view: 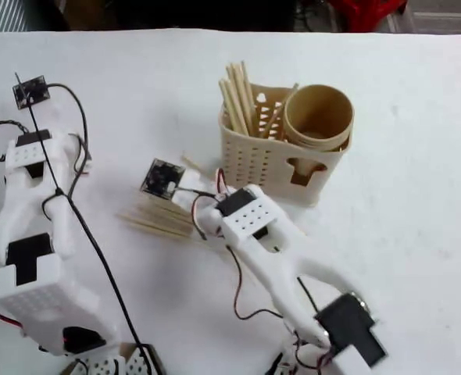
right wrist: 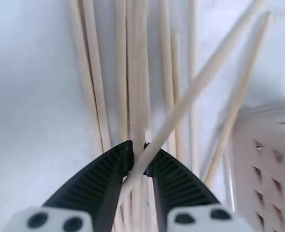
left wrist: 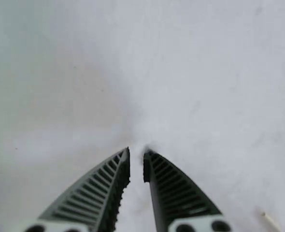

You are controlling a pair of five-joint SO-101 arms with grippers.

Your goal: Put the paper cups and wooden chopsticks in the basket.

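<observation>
We are looking at loose wooden chopsticks (view: 156, 220) lying in a bundle on the worktop (view: 402, 234), just left of the basket (view: 254, 160) — which is already holding the paper cups (view: 318, 117) and several upright sticks. The right claw (right wrist: 136, 153) is pinching one slanted chopstick (right wrist: 195, 87) that is crossing the bundle. The left claw (left wrist: 136, 155) is resting nearly pressed together on nothing, over bare worktop. We are judging this the pick-up step — next comes lifting that stick clear and standing it in the basket beside the others.
</observation>
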